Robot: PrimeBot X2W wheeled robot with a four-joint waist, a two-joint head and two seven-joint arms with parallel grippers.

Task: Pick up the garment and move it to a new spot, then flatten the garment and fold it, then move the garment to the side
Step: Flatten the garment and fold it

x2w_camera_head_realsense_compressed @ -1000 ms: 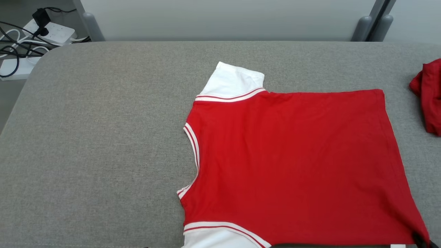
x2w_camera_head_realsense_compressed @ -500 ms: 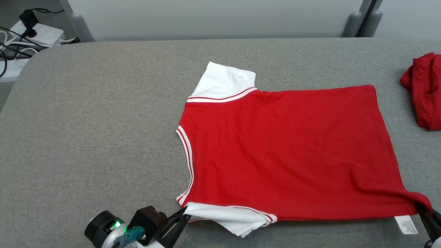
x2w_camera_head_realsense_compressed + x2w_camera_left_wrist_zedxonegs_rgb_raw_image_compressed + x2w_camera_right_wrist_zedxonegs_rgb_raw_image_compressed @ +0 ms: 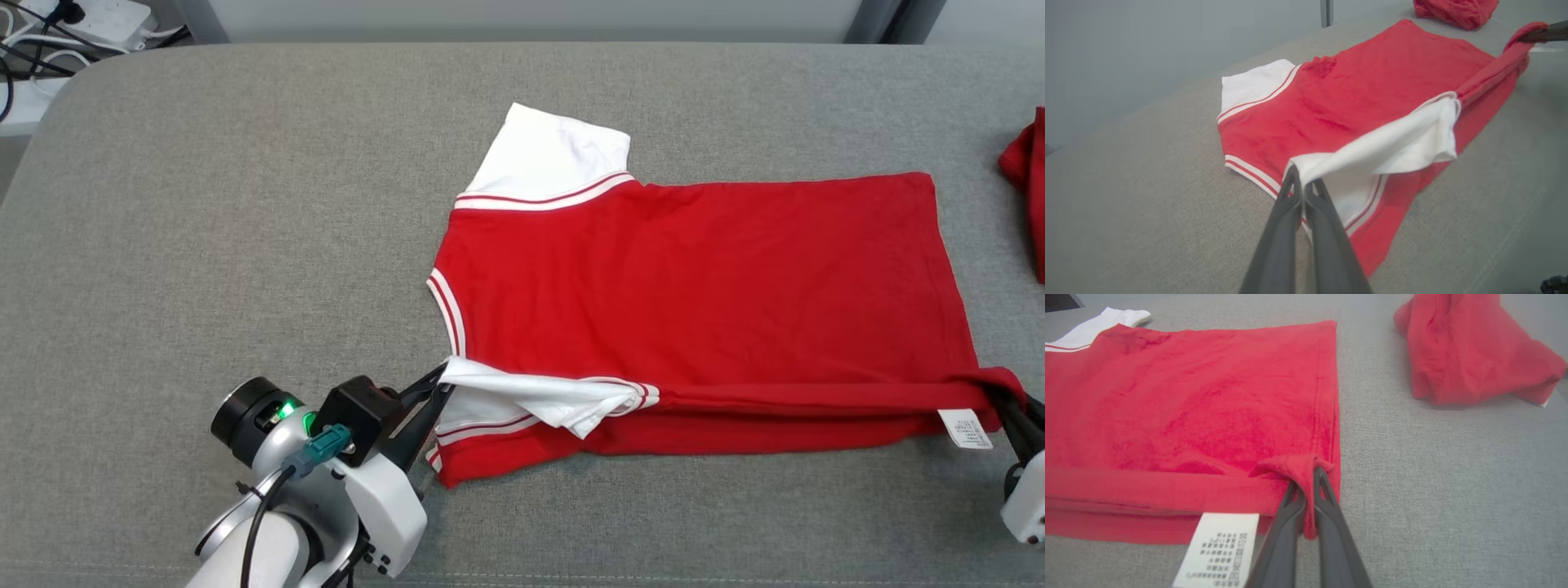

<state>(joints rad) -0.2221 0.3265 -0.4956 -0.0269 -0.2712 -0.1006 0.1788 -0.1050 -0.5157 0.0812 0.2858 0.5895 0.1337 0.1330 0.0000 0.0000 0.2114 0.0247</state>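
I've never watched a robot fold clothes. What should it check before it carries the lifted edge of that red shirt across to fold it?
1. Left end effector shut on the near white sleeve of the red shirt: ok.
2. Right end effector shut on the hem corner: ok.
3. Near edge raised off the grey table between both grips: ok.
4. Far half of the shirt lying flat: ok.
5. Other red cloth apart from the shirt: ok.
6. Both fabric layers caught in each grip: cannot tell.
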